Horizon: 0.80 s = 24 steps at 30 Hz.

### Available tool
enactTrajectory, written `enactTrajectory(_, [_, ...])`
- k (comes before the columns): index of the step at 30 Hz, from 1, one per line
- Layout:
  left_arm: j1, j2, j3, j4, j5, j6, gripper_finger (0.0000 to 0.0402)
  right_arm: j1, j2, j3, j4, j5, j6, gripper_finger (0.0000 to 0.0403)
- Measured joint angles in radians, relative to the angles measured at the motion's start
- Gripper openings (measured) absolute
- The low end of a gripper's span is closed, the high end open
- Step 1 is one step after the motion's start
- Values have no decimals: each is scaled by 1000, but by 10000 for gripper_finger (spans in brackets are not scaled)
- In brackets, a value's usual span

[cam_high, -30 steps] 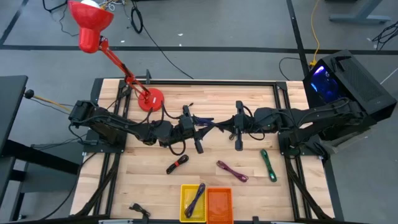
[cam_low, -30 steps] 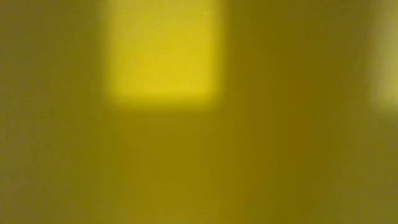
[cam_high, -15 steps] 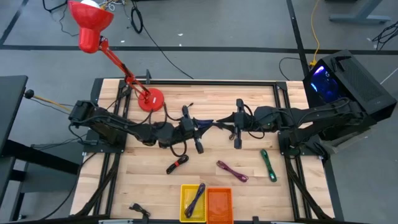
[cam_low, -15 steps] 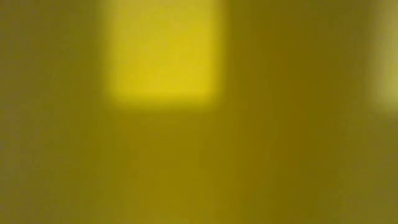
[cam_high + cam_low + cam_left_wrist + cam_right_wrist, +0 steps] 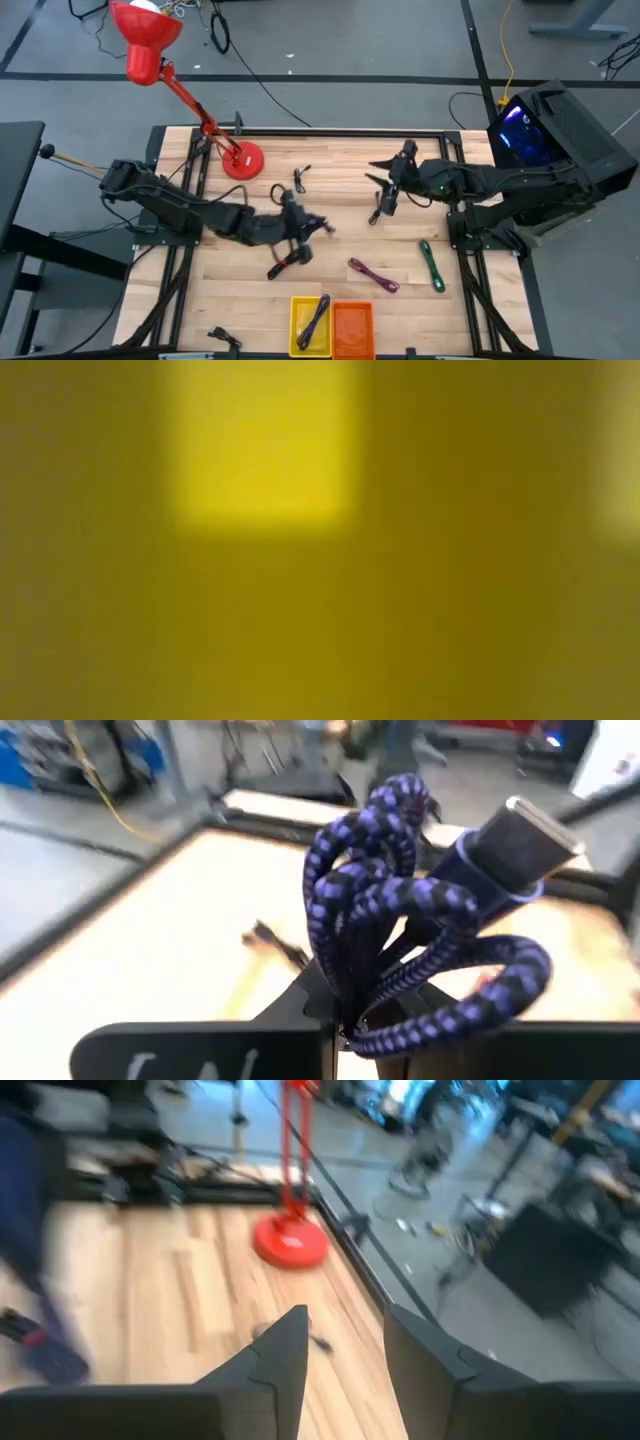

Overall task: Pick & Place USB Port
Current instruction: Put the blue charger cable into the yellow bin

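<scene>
Table: we see one wooden table (image 5: 330, 160), one red lamp (image 5: 241, 160).
Loose cables: one near the lamp, others across the table, one binned.
Left gripper (image 5: 303, 228): clamps purple cable (image 5: 400, 920).
Right gripper (image 5: 381, 205): parted, empty.

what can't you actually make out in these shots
- Low view: nothing but a yellow blur, so no table, arms or cables.
- High view: the purple braided cable in the left pincer is too small to read its plug.
- High view: the dark cable in the yellow bin is too small to identify.
- Right wrist view: the right pincer shows open and empty; the table beyond is motion-blurred.
</scene>
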Motion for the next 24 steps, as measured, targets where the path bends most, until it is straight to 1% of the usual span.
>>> enactTrajectory(1, [-20, -29, 0, -66, 9, -43, 29, -12, -5, 0, -32, 4, 10, 135])
enactTrajectory(3, [-59, -94, 0, -170, 69, -152, 29, -36, -11, 0, -57, 3, 33, 132])
enactTrajectory(5, [-103, -137, 3, -194, 125, -247, 29, -59, -14, 0, -81, 4, 49, 130])
enactTrajectory(8, [-188, -154, 2, -244, 173, -323, 29, -89, -14, 0, -89, 3, 54, 126])
enactTrajectory(11, [-259, -132, 2, -294, 197, -466, 29, -114, -13, 0, -82, 3, 62, 125])
enactTrajectory(13, [-303, -105, 1, -276, 194, -532, 29, -125, -13, 0, -73, 1, 73, 125])
enactTrajectory(16, [-345, -57, 1, -186, 191, -567, 29, -139, -13, 0, -69, 0, 77, 125])
enactTrajectory(19, [-356, -7, 1, -111, 261, -589, 29, -145, -13, 0, -69, -1, 90, 125])
enactTrajectory(21, [-353, 27, 2, -104, 305, -620, 29, -146, -13, 0, -69, -1, 97, 125])
enactTrajectory(24, [-339, 76, 1, -105, 335, -657, 29, -146, -13, 0, -71, -24, 98, 125])
